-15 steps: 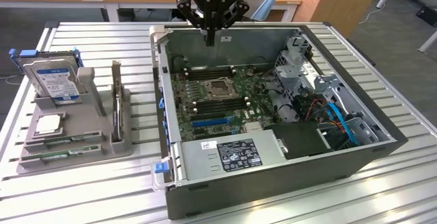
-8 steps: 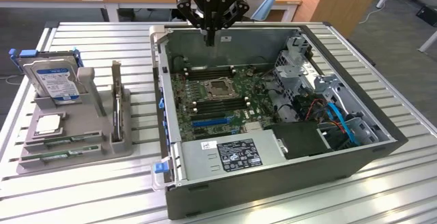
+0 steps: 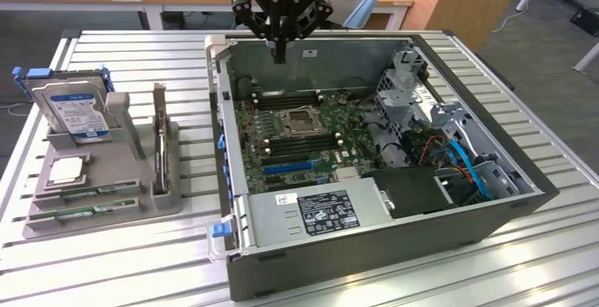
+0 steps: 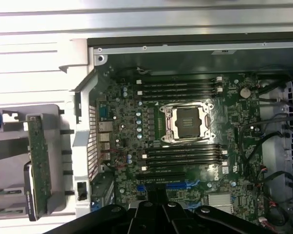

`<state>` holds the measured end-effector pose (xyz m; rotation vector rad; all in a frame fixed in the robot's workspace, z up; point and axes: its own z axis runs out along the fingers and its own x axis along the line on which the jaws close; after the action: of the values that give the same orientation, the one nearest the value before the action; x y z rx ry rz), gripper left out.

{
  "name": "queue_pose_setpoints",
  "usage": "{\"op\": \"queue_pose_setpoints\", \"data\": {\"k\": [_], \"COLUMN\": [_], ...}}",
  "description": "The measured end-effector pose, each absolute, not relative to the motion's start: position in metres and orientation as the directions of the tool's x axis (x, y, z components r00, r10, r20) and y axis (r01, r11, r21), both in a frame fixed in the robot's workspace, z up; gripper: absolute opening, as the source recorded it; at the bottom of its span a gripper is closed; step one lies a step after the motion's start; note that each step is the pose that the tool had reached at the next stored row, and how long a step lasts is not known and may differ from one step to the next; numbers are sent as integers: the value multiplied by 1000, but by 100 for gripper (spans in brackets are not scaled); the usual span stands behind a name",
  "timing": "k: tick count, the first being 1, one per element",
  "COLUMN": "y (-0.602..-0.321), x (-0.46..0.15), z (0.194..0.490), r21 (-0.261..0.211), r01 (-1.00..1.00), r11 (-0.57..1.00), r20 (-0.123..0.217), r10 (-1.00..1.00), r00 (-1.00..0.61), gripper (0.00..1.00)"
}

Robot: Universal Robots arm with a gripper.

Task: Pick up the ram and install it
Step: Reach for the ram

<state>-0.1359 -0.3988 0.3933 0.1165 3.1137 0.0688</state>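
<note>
there, ram (image 3: 86,214) well apart from closed pincer (image 3: 279,59).

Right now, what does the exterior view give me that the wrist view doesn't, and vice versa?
Exterior view adds: the gripper, shut and holding nothing, over the far wall of the case; the full length of the ram sticks standing in the grey tray; the hard drive; the power supply; the blue cables.
Wrist view adds: a close look down onto the board, including the coin cell.
Both: the motherboard, its CPU socket, the ram slots and the upright expansion card.
</note>
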Motion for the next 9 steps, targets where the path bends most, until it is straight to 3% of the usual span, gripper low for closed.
{"op": "queue_pose_setpoints", "data": {"k": [9], "y": [-399], "x": [-165], "z": [393], "r21": [45], "r01": [74], "r11": [996], "r20": [-23], "r10": [75], "r00": [-997], "gripper": [11]}}
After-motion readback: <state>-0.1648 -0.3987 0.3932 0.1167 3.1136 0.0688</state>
